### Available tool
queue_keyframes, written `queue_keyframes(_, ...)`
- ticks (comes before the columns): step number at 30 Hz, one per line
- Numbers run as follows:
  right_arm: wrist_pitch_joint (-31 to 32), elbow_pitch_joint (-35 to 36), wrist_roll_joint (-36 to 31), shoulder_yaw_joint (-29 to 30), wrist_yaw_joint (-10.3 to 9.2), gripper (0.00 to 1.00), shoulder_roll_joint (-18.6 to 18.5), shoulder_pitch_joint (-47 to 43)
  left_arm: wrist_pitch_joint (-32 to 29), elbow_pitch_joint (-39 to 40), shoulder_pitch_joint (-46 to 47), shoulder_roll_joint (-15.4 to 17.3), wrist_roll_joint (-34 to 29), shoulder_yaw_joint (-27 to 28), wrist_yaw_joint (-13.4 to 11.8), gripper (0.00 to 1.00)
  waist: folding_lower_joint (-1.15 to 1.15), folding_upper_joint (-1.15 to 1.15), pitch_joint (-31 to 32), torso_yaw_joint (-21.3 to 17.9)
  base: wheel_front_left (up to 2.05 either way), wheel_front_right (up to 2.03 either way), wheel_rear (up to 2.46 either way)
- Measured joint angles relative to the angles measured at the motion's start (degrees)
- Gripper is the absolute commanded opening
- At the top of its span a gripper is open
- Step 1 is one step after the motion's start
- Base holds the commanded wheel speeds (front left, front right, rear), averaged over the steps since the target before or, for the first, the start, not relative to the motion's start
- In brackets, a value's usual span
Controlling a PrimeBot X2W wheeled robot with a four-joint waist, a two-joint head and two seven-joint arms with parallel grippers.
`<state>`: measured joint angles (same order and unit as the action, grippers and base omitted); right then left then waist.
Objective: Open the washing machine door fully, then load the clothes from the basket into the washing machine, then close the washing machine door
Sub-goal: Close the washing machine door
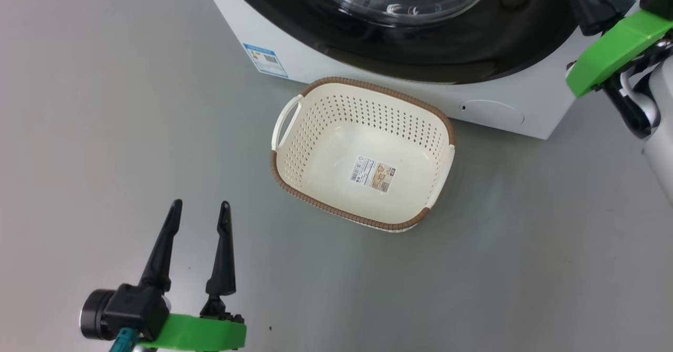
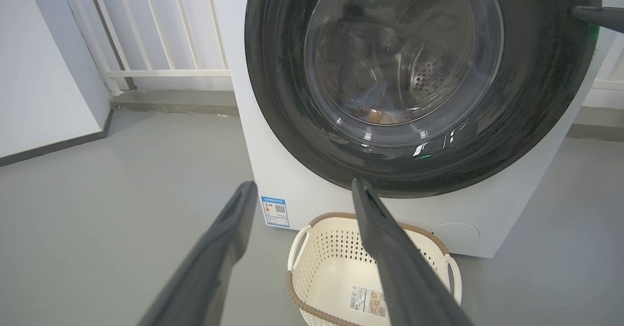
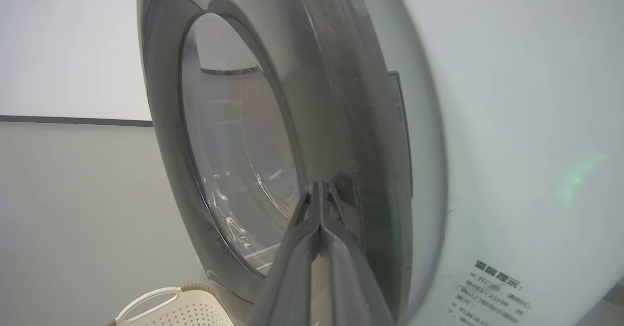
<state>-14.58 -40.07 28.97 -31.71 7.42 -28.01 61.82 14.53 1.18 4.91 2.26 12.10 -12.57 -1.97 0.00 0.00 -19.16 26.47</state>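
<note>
At the door's right edge, right gripper (image 3: 320,187): fingers (image 3: 297,267) pressed flat together with nothing between them. The tips are at the glossy black rim; whether they touch it or sit just off it I cannot tell.
Right gripper in the head view: at 2 o'clock, dark fingers running up out of the picture.
Left gripper (image 1: 201,203): at 7 o'clock in the head view, fingers (image 1: 223,257) spread wide and holding nothing, above the floor (image 1: 105,131), well apart from the basket.
Door (image 2: 536,97): shut flat against the white front, at 12 o'clock in the left wrist view.
Clothes (image 2: 375,109): inside the drum, seen dimly through the glass at its 6 o'clock; light blue with a brown patch.
Basket (image 1: 315,147): on the floor just in front of the washer, at 6 o'clock below the door; bare bottom with a label (image 1: 373,173).
Washer (image 2: 317,199): blue sticker (image 1: 265,60) at the basket's 11 o'clock, round flap (image 1: 491,112) at its 2 o'clock.
</note>
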Motion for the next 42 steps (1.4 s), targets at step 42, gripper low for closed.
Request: queue_keyframes(42, -0.2, 17.0, -1.2, 7.1, -0.01, 0.0, 1.0, -20.3, 0.0, -1.8, 1.1, -0.3, -2.5, 2.9, 1.3, 1.0, -0.01, 0.0, 4.3, -6.6, 0.0, 0.0, 0.0)
